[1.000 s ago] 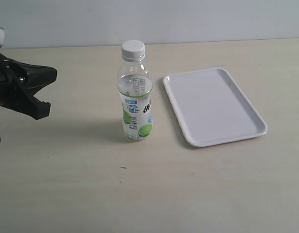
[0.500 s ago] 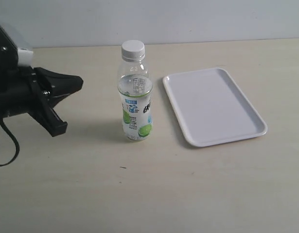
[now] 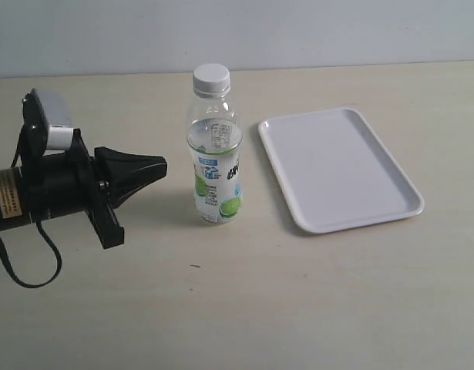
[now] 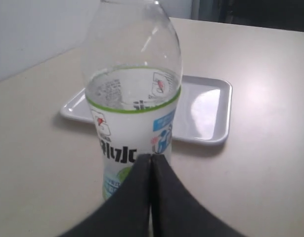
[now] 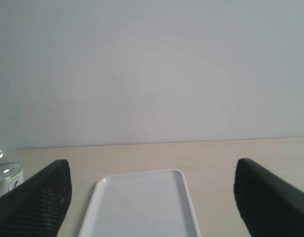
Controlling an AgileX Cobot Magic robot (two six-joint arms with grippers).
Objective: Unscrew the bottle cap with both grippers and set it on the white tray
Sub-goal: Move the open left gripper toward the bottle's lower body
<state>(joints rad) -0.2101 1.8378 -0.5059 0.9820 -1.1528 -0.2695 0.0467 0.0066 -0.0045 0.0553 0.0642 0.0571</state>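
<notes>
1. The bottle (image 3: 215, 166) is standing on the table (image 3: 298, 308), with bare tabletop lying open in front of it and behind it. The tray (image 3: 341, 166) is lying flat just right of the bottle, not touching it. Its long edges are running away toward the back wall.
2. The bottle is standing upright, long axis vertical, neck pointing up. The cap (image 3: 212, 75) is sitting on the bottle's neck.
3. The left gripper (image 3: 161, 163) is hanging left of the bottle at label height and pointing sideways at it. A small gap is showing between its tip and the bottle. Its jaws are pressed together on nothing, and in the left wrist view the fingers (image 4: 137, 197) are meeting in a thin line before the bottle's label.
4. The right gripper (image 5: 152, 168) is showing only in its own wrist view. Its jaws are spread wide and gripping nothing, and it is facing the tray with the bottle at one side.
5. Compared with half a second ago, the left gripper is sitting closer to the bottle, having travelled in from the table's left edge. The bottle, cap and tray are staying where they were.
</notes>
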